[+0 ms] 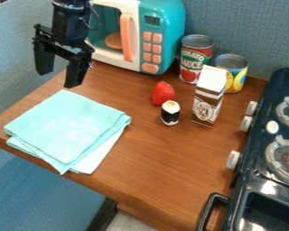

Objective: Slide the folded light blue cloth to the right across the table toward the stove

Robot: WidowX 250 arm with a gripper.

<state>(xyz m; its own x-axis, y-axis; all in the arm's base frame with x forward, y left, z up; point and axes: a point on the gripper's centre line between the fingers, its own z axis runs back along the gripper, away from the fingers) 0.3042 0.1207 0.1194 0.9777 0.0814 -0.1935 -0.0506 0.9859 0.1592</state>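
Note:
The black gripper (60, 72) hangs at the upper left, in front of the toy microwave, with its two fingers spread apart and nothing between them. Below it on the wooden table lies a folded light turquoise cloth (68, 128). Near the table's middle, a red strawberry-like toy (163, 93) sits just behind a sushi roll (170, 113) with a dark band. To their right a brown and white carton (208, 97) stands upright. Behind the carton are a tomato sauce can (196, 58) and a can with a yellow and blue label (233, 73).
A teal and white toy microwave (162, 36) with an orange handle stands at the back. The dark toy stove (279, 158) with burners, knobs and a front handle occupies the right side. The wooden table (165, 171) has its front edge at the lower left.

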